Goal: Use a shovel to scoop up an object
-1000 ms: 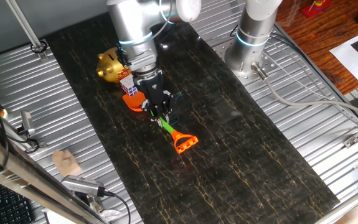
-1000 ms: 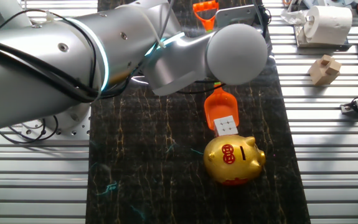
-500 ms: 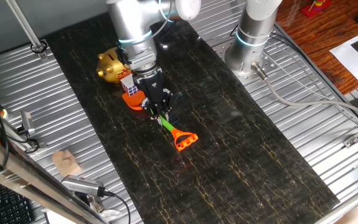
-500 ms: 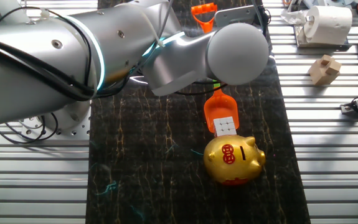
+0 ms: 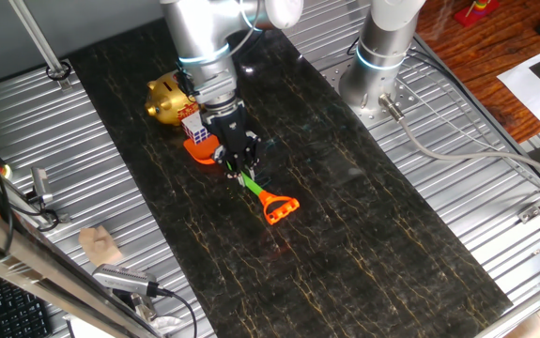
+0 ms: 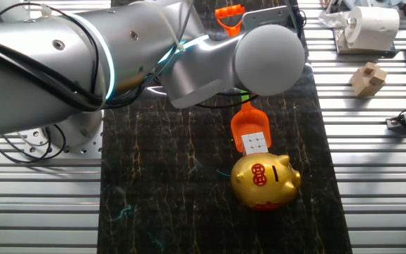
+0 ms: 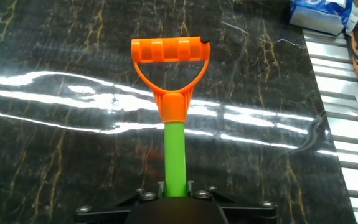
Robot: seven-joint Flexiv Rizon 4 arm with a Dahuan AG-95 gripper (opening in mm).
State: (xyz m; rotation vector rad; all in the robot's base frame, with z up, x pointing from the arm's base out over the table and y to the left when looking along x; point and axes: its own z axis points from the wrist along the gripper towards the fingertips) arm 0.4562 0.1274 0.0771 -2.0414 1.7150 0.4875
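Shovel point(image 5: 251, 186) handle end has barely moved since a second ago; in the other fixed view the D-handle sits at nearly the same place in frame. Blade still going under the cube point(image 6: 255, 143), hard against the gold piggy bank point(image 6: 265, 180). Judgement: the blade is still being pushed under the cube.

Claw point(image 5: 239, 163) clamped on the green shaft, mid-length; hand view shows the shaft running out from between the fingers. Cube sits at the front edge of the orange blade just beyond the claw, on the piggy-bank side, down on the dark desk point(image 5: 363, 225).
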